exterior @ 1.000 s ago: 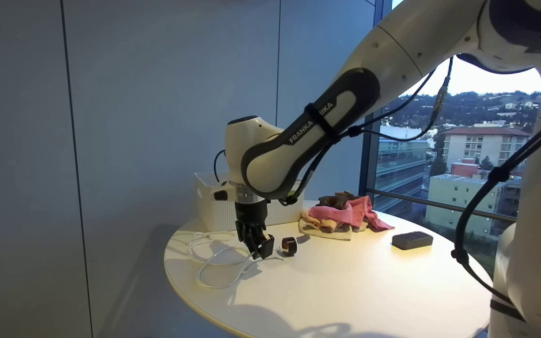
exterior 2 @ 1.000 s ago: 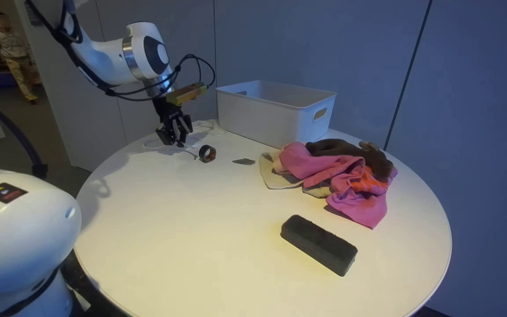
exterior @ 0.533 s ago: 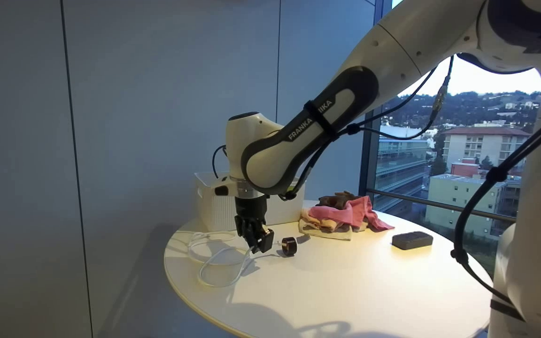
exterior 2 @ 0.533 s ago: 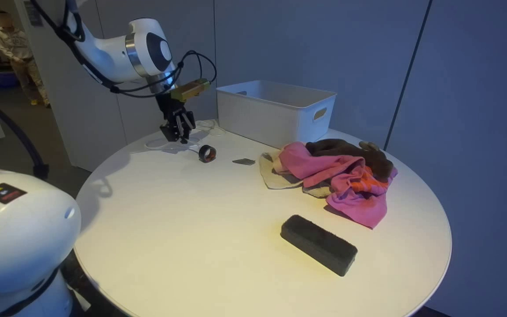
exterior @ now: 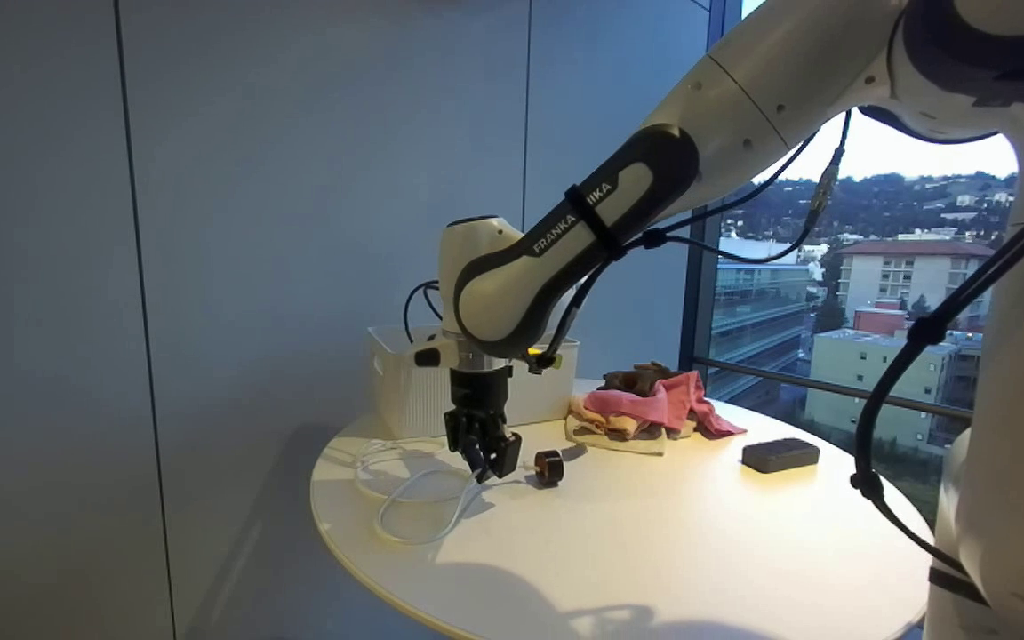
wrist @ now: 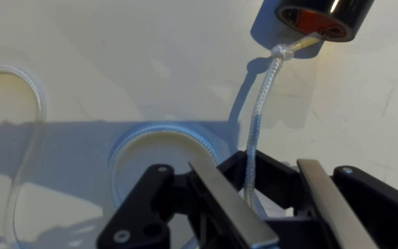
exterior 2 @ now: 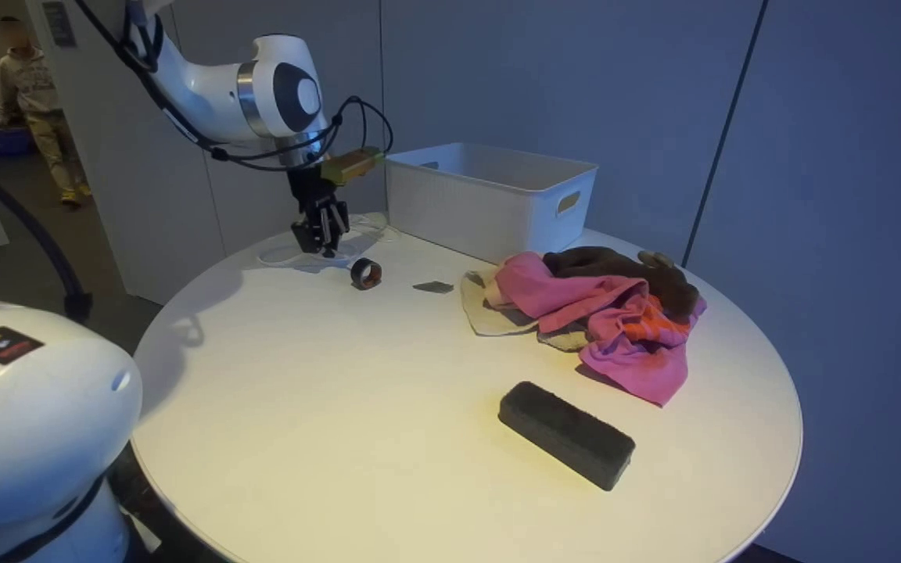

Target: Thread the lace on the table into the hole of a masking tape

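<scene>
The lace is a whitish braided cord with a knot near its end and a pale stiff tip. My gripper is shut on it, the cord pinched between the black fingertips. Beyond the knot, the tip reaches the near rim of the masking tape, a dark glossy roll with a reddish inside. Whether the tip lies inside the hole I cannot tell. Both exterior views show the roll on the round white table, just beside my gripper. Loose lace loops trail behind.
A white rectangular box stands at the back, close to the arm. To its side lies a pink and brown cloth bundle. A black block and a small dark flat piece also rest on the table. Someone is in the background.
The arm has shifted slightly, bringing my gripper a little closer to the roll and more upright, with the lace still gripped. The roll has moved very slightly. The background person has moved.
</scene>
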Robot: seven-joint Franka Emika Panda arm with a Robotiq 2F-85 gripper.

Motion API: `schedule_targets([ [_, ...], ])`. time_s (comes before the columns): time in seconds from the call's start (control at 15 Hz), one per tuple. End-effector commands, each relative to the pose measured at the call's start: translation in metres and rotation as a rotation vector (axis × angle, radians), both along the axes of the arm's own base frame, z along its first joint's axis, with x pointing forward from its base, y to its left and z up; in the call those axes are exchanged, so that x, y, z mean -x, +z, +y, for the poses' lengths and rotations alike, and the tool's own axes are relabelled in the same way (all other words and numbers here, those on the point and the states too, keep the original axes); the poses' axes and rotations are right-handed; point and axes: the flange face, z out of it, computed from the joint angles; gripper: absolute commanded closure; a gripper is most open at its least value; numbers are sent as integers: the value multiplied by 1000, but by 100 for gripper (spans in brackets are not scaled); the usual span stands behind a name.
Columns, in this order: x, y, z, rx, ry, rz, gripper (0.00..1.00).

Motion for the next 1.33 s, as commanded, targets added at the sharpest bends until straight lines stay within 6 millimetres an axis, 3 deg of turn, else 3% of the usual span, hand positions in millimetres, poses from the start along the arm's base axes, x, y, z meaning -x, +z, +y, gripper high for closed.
schedule_targets([
  [0.0, -11, 5, 1, -48, 66, 21, 92],
  [1.0, -14, 7, -55, -63, -64, 57, 93],
  [1.27, -8, 5, -61, -62, -128, 96, 93],
])
